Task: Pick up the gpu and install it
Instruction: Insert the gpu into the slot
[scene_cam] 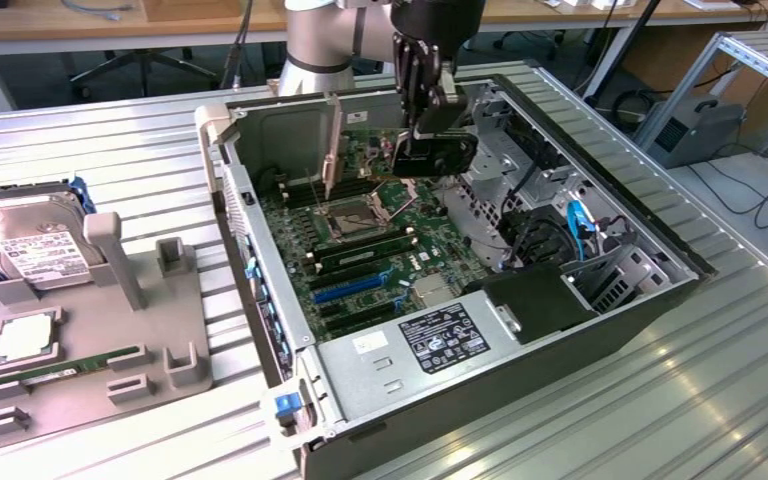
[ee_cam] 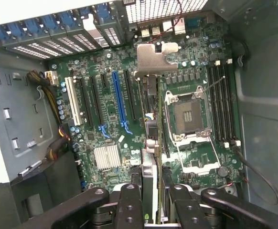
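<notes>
Exterior view: one hand (scene_cam: 427,125) hangs inside one open computer case (scene_cam: 518,400) on the tabletop (scene_cam: 117,140), clamped on the one gpu (scene_cam: 427,158) just under its fingers, above the motherboard (scene_cam: 384,250); well away from the hand, outside the case, one grey holder (scene_cam: 157,340) carries one hard drive (scene_cam: 31,245) and one memory stick (scene_cam: 71,365). Wrist view: the gpu (ee_cam: 151,167) stands edge-on, pinched in the hand (ee_cam: 151,210), its silver bracket (ee_cam: 155,57) at the far end, with one processor socket (ee_cam: 189,114) just beside it and one blue slot (ee_cam: 120,102) on its other side.
</notes>
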You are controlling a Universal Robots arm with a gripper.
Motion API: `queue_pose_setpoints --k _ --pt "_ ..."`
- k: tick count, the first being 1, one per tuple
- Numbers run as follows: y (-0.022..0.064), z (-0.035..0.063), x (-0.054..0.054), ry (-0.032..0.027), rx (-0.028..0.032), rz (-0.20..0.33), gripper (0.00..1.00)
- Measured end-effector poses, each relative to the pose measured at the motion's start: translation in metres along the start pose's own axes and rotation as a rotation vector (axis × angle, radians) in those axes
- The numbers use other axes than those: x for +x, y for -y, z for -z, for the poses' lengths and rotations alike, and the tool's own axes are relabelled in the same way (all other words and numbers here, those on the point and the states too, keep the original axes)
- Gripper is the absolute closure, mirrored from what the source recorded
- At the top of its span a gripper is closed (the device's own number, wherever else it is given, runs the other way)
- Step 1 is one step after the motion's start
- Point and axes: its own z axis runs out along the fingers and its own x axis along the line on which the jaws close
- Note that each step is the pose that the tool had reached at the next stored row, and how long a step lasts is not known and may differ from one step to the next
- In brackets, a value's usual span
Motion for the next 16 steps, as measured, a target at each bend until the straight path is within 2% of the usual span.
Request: queue_pose_setpoints --k 16 --pt "0.0000 0.0000 0.0000 0.0033 0.0016 0.052 0.73"
